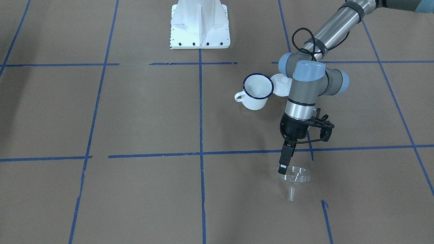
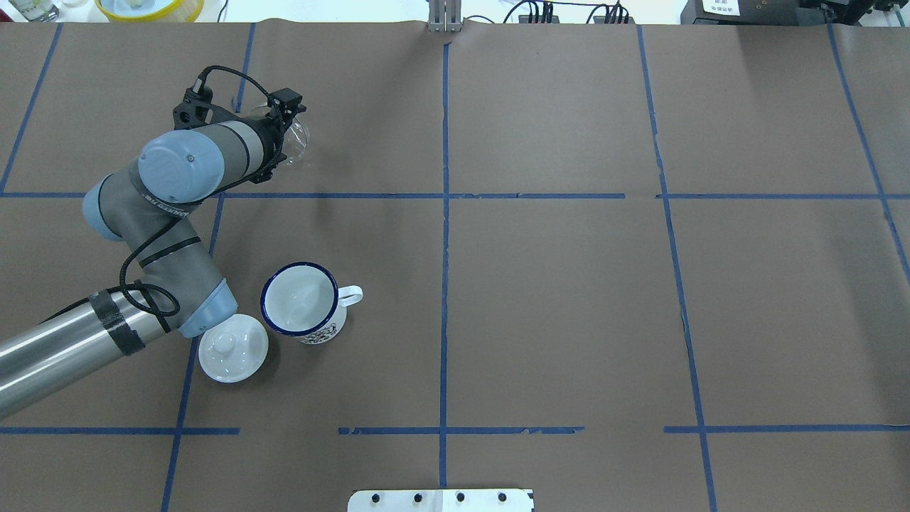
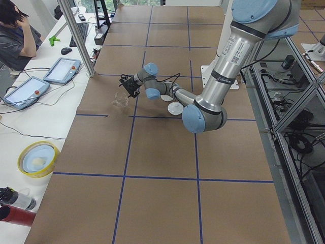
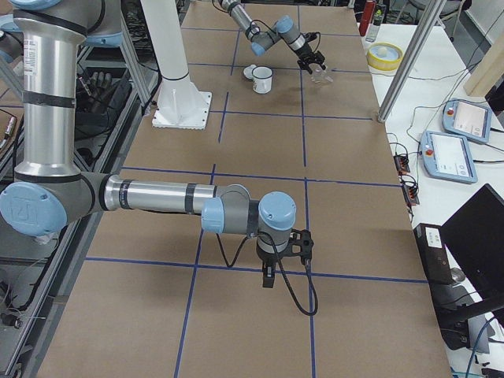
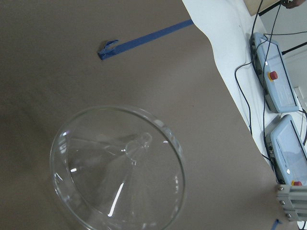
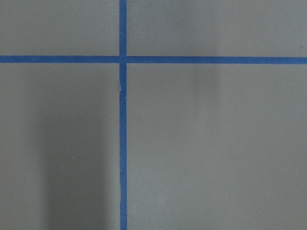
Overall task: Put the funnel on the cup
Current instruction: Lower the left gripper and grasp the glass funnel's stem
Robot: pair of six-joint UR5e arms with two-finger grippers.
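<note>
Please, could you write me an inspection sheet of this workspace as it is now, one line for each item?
Surface: table covered in brown paper with a blue tape grid.
Job's things: funnel on its side, spout toward the front camera, at the left gripper; cup upright, looks empty, apart from the funnel.
Clutter: white lid beside the cup.
Grippers: left gripper open at the funnel's rim; right gripper over bare table, state cannot be told.
Cables: black cable looped on the left arm, off the table.
Surroundings: seated operator, teach pendants, yellow bowl on the side bench.
</note>
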